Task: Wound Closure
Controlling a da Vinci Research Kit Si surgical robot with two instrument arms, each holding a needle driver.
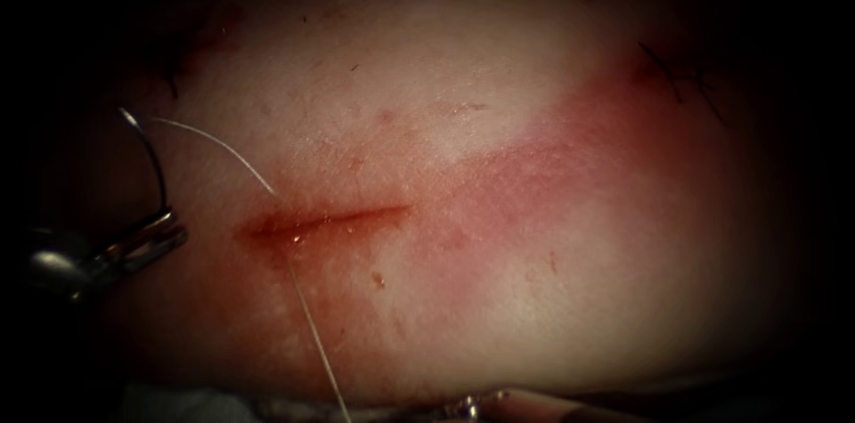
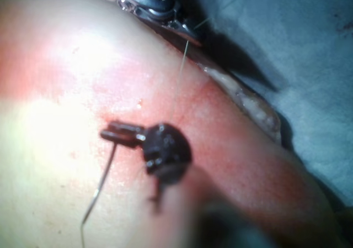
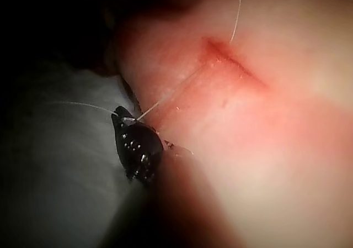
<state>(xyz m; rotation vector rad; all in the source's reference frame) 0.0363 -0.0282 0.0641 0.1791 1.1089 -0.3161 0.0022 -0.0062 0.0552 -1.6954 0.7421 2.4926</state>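
Left tool [image 1: 165, 229] clenches the needle [image 1: 153, 156] near its tip, left of the cut [image 1: 329, 220], clear of the tissue [image 1: 499, 298]. Right tool [image 3: 126, 119] grips the thread [image 1: 312, 334] at the near edge (I see little of it in the endoscope).

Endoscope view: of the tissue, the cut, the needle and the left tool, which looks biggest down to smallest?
1. tissue
2. cut and left tool, shut on the needle near its end: alike, unranked
3. needle, out of the tissue

Right tool holds thread.
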